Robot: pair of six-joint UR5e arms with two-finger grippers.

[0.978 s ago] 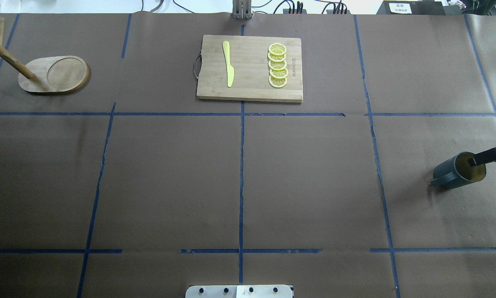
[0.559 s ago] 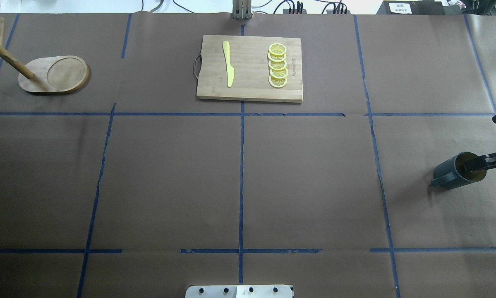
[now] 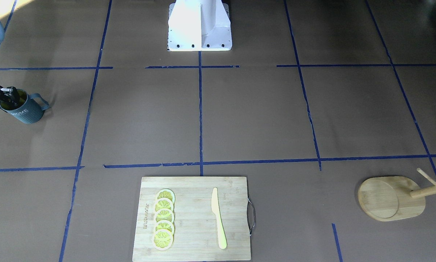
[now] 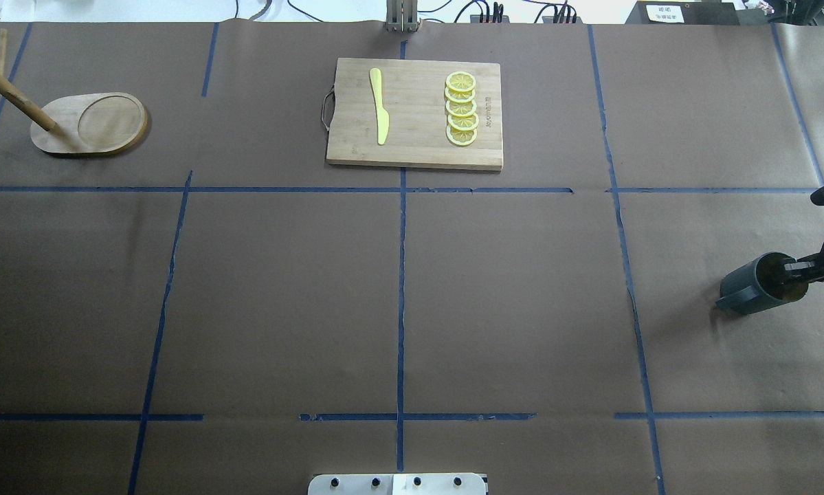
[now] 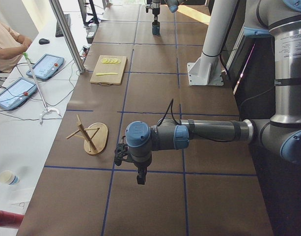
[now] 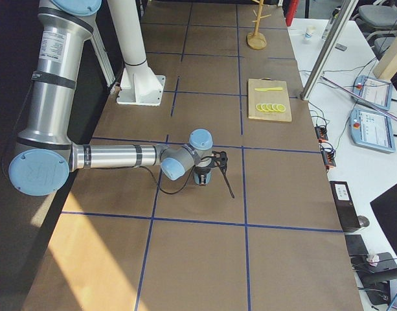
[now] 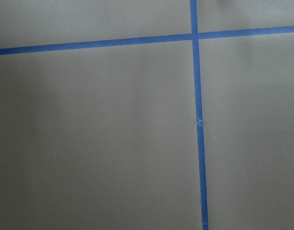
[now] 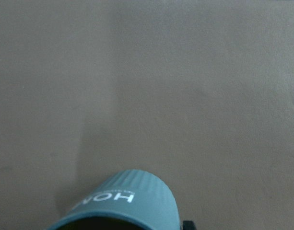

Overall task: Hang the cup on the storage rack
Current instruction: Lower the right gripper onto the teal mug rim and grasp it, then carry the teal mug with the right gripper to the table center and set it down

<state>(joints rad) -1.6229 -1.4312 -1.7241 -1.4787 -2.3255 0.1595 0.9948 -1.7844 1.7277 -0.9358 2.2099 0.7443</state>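
Brown-papered table (image 4: 281,295) gridded with blue tape (image 4: 401,275).

A brown tabletop (image 4: 281,289) with a blue tape grid, a ribbed blue-grey cup (image 3: 23,113) with yellow inside and white "HOME" lettering, a light wood storage rack (image 4: 88,124), and a pale bamboo cutting board (image 4: 418,148) with yellow lemon slices (image 4: 461,108) and a yellow knife (image 4: 380,106).
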